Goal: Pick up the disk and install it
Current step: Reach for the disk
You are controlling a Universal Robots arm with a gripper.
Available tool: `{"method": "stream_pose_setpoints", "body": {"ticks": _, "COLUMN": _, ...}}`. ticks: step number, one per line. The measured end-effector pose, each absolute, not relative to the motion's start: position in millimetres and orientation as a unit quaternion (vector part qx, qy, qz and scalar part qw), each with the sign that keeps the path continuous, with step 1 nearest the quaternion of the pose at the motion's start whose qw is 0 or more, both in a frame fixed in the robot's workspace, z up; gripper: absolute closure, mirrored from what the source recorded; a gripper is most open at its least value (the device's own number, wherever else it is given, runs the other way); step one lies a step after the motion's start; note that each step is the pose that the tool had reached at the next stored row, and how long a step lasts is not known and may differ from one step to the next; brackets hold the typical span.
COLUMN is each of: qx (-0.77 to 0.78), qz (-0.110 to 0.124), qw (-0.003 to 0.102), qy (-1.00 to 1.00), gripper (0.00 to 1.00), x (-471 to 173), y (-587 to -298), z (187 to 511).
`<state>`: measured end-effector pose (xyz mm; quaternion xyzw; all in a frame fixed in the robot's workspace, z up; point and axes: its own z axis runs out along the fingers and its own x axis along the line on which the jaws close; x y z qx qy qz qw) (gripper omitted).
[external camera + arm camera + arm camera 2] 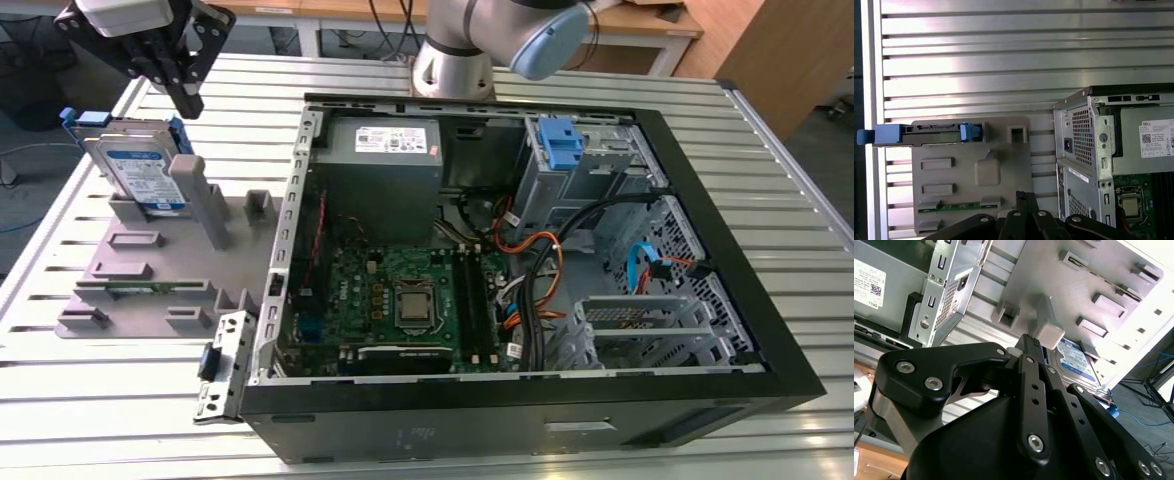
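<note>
Pincer (188, 102) near disk (144, 165), disk standing in fixture (147, 272)

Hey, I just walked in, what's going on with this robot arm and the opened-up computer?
The arm's gripper hangs near the disk, shut and holding nothing. The disk stands on edge in a grey holder on the slatted table, at the exterior view's left of the open computer case. Gripper and disk are apart, so the disk has not been picked up or installed.
</note>
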<state>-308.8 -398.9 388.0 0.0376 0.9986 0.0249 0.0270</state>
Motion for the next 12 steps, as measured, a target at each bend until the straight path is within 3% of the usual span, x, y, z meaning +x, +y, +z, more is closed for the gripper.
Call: {"method": "stream_pose_setpoints", "body": {"ticks": 12, "qx": 0.038, "qz": 0.025, "qw": 0.027, "qy": 0.999, "gripper": 0.89, "x": -312.9, "y": -398.9, "z": 387.9}}
